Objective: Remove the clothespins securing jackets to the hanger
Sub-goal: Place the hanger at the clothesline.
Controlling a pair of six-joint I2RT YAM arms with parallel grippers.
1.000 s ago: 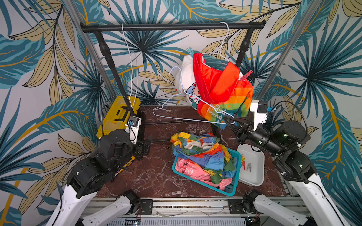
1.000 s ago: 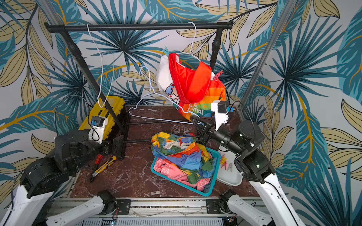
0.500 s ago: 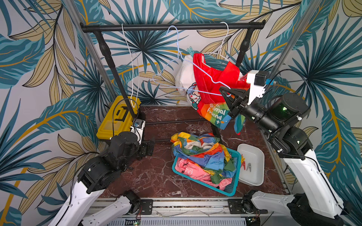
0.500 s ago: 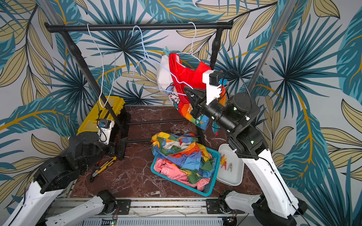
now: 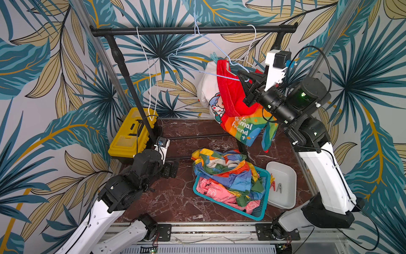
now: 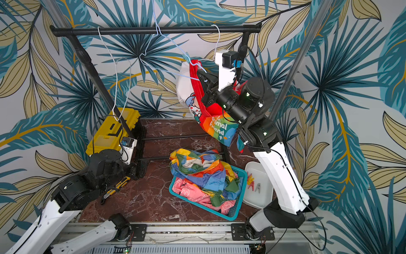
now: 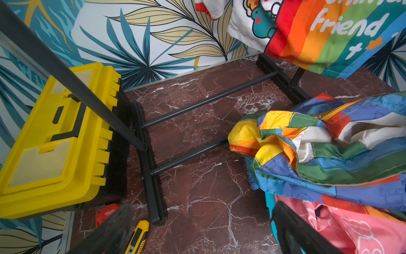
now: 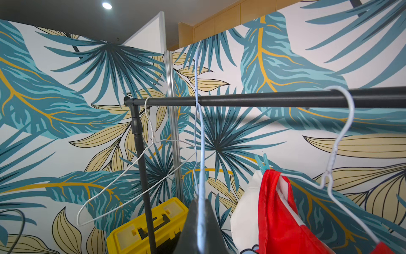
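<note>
R end effector (image 8: 198, 204) clamped on blue wire hanger (image 8: 196, 83) by the rail (image 8: 263, 100). L end effector (image 7: 202, 237) spread wide, well above desk (image 7: 197, 187). One teal clothespin (image 8: 262, 163) atop red-hooded jacket (image 8: 274, 209).

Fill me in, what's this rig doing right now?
The right fingers are shut on a bare blue hanger, holding it up with its hook at the rail. Beside it, the red-hooded jacket hangs on a white hanger, with a teal clothespin on its shoulder. Two other jackets sit in the basket, and loose clothespins lie in the tray. The left fingers are open and empty, well above the table by the toolbox.
</note>
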